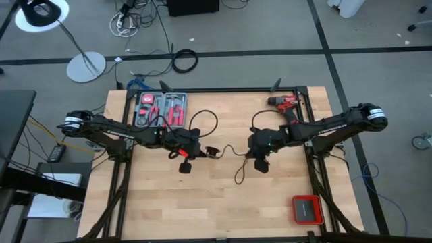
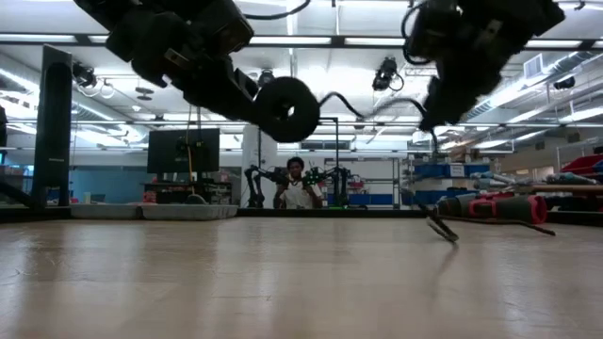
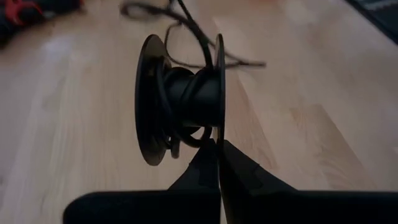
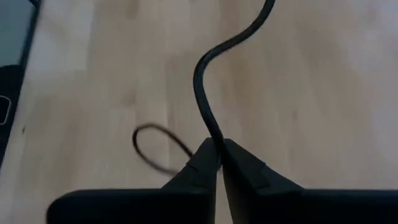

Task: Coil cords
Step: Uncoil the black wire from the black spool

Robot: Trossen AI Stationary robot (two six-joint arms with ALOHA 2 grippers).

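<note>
Progress: the coiling was judged partly done. Several turns of the cord [image 3: 186, 93] already sat wound on the hub of a black spool [image 3: 180, 99], while a good length remained unwound, so winding was left to do.

Left fingers [image 3: 217, 162]: in the left wrist view the two tips were clenched together on the edge of one spool flange, with the spool standing directly ahead of them and its axis lying across the view. The high view placed the left gripper [image 1: 185, 150] over the middle of the bench [image 1: 202, 209], left of centre, and the low view showed the spool lifted clear of the bench surface.

Right fingers [image 4: 239, 165]: in the right wrist view the tips sat nearly together with the cord [image 4: 208, 106] running up from between them. The cord was judged to be pinched there; contact itself was hard to confirm. The right gripper [image 1: 260, 156] hung right of centre, near the left one but apart from it.

Beyond the fingers, the free cord spanned between the two grippers in a sagging curve, and a loose tail [image 1: 237, 174] dropped to the bench near the right gripper. The loop [image 1: 206, 121] behind the left gripper was the arm's own cable.

At the far edge lay a red drill [image 1: 283, 102] and a tool tray [image 1: 160, 108], both untouched.
</note>
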